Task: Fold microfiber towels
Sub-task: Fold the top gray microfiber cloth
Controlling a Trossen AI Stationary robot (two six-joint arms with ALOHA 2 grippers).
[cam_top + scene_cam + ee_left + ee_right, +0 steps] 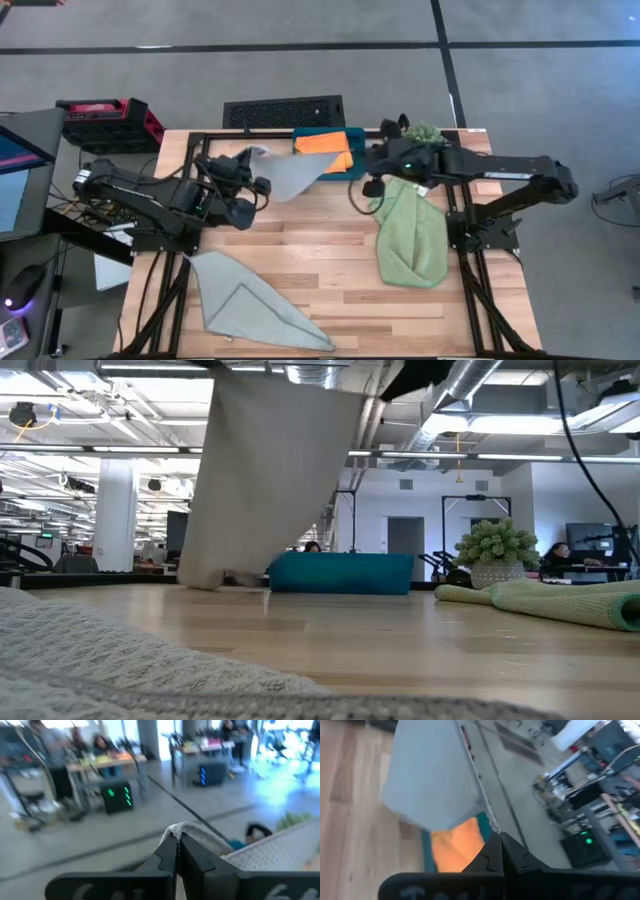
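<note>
A pale grey-blue towel [290, 172] hangs spread between my two grippers above the table's far part; it also shows in the low view [270, 480]. My left gripper [250, 158] is shut on its left top corner. My right gripper [361, 151] is shut on its right top corner. An orange towel [325, 150] lies folded in the teal tray [355, 140]. A light green towel [410, 235] lies crumpled on the table's right side. A second grey-blue towel [245, 305] lies partly folded at the near left. My left gripper pinches a top corner of the grey-blue towel [182, 827] between its two shut fingers. The cloth runs away from the fingers toward the other arm and hangs below. My right gripper pinches the towel's other top corner, at its edge [492, 827], between its two shut fingers. The towel hangs below as a flat sheet; its lower end [205, 578] reaches about table height, and I cannot tell whether it touches.
A spiky green ball-shaped plant [425, 132] stands at the far right beside the tray. A dark vent grille [283, 110] lies beyond the far edge. Bare wood [300, 240] shows mid-table between the lying towels.
</note>
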